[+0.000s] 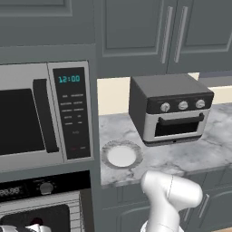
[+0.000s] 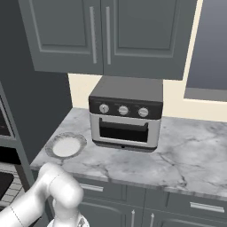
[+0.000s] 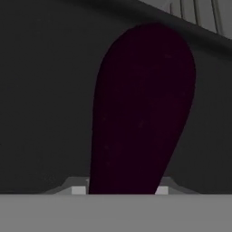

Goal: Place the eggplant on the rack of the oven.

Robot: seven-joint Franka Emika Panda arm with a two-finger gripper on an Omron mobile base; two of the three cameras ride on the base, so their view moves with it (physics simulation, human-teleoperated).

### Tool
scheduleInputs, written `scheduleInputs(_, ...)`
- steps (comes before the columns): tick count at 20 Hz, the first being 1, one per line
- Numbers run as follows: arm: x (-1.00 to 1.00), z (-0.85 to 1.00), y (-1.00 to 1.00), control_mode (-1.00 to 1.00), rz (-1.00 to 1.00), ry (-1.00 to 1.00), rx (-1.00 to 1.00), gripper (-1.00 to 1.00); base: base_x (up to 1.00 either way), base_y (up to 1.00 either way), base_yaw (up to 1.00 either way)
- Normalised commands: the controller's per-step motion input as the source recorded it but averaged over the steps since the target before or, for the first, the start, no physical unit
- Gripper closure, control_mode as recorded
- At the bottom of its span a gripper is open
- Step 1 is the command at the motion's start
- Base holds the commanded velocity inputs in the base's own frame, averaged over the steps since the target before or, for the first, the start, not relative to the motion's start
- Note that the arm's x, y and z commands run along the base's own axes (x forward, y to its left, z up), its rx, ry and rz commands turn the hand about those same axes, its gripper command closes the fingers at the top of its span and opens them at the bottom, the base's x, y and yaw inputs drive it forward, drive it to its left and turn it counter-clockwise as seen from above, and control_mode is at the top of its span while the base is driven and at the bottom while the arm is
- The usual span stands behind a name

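I see jaws clamped on the eggplant [image 3: 142, 113] | dark oven [image 1: 41, 213] tray behind it | white plate [image 1: 121, 155] bare on desk [image 1: 181, 154]

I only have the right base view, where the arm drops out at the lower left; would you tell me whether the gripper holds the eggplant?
Observer: Yes, in the hand view the gripper is shut on the eggplant.
Operator: Thank you; where is the gripper?
Observer: In the left base view it seems to sit low before the oven, under the microwave.
Operator: Anything beyond the eggplant?
Observer: Pale slats past its tip, in the hand view.
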Motion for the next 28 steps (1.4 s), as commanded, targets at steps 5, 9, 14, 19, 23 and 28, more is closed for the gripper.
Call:
scheduleInputs(5,0.04,-0.26,0.00,-1.00,0.00,0.00,0.00,1.00,0.00,0.00,0.00)
scheduleInputs(9,0.00,-0.16,0.00,-1.00,0.00,0.00,0.00,-1.00,0.00,0.00,0.00)
scheduleInputs(14,-0.02,0.08,-0.03,-1.00,-0.02,-0.01,0.00,-1.00,0.00,0.00,0.00)
scheduleInputs(19,-0.30,0.55,0.00,-1.00,-0.03,-0.03,0.04,-1.00,0.00,0.00,0.00)
scheduleInputs(23,-0.60,0.65,-0.06,-1.00,-0.01,-0.04,0.08,-1.00,0.00,0.00,0.00)
scheduleInputs(28,-0.50,0.61,-0.56,-1.00,-0.07,0.00,0.19,-1.00,0.00,0.00,0.00)
